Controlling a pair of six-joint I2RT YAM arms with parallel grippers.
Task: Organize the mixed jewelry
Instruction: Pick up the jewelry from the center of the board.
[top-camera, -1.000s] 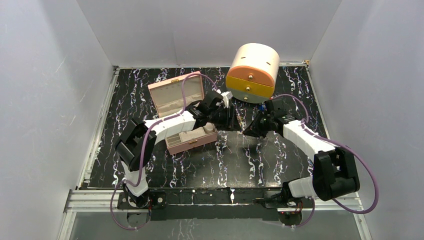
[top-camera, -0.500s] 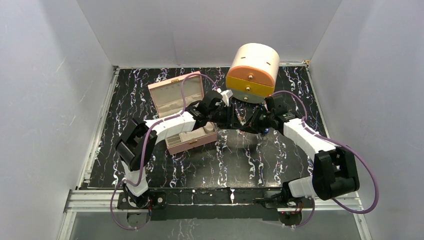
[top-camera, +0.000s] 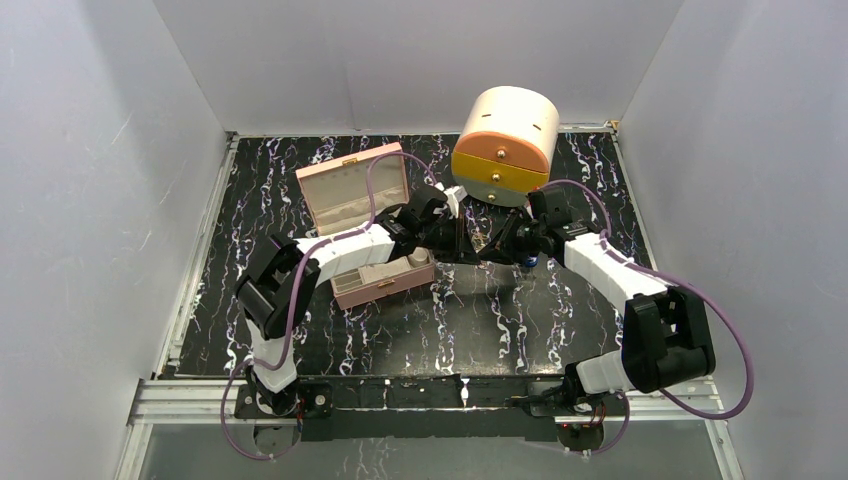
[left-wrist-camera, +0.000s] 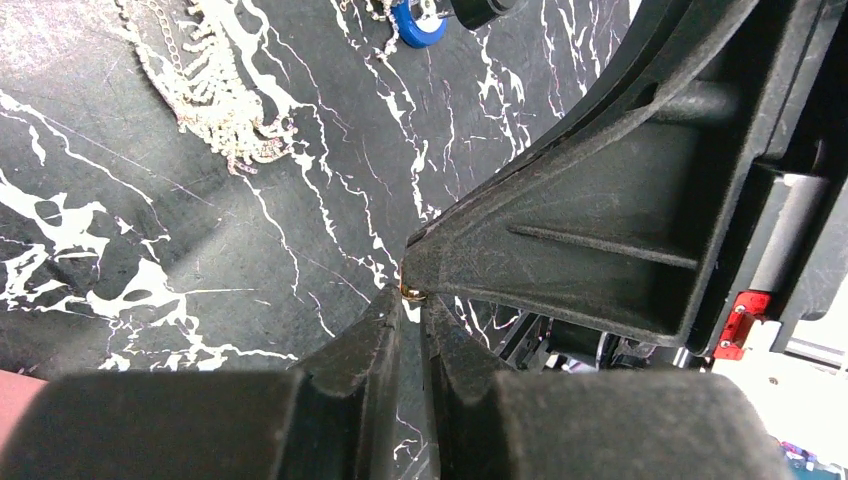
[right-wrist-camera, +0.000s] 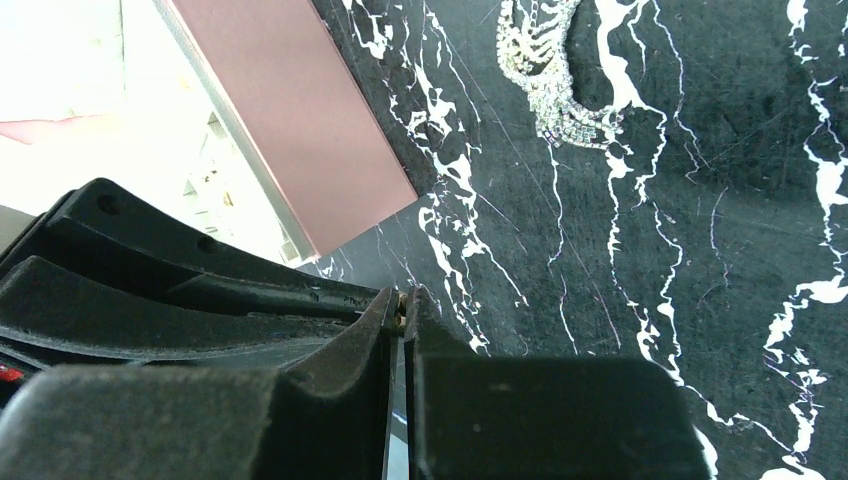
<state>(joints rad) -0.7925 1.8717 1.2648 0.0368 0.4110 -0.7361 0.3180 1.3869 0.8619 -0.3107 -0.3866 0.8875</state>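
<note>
Left tool (left-wrist-camera: 409, 303) is pinched nearly shut, with a tiny gold piece (left-wrist-camera: 411, 291) caught right at its fingertips and only a sliver of gap showing. Right tool (right-wrist-camera: 401, 305) is clenched on that same gold piece from the other side, so the two sets of tips meet nose to nose around it. From above, that meeting spot is over the middle of the tabletop (top-camera: 300, 170), just in front of the round cream-and-orange drawer unit (top-camera: 505, 140) and right of the open pink box (top-camera: 385, 280). Other jewelry I can spot: a pale chain necklace (left-wrist-camera: 215, 95) heaped on the tabletop beyond the tips, and a blue thing (left-wrist-camera: 418, 22) farther out. Gold bit is too small to tell what it is.
</note>
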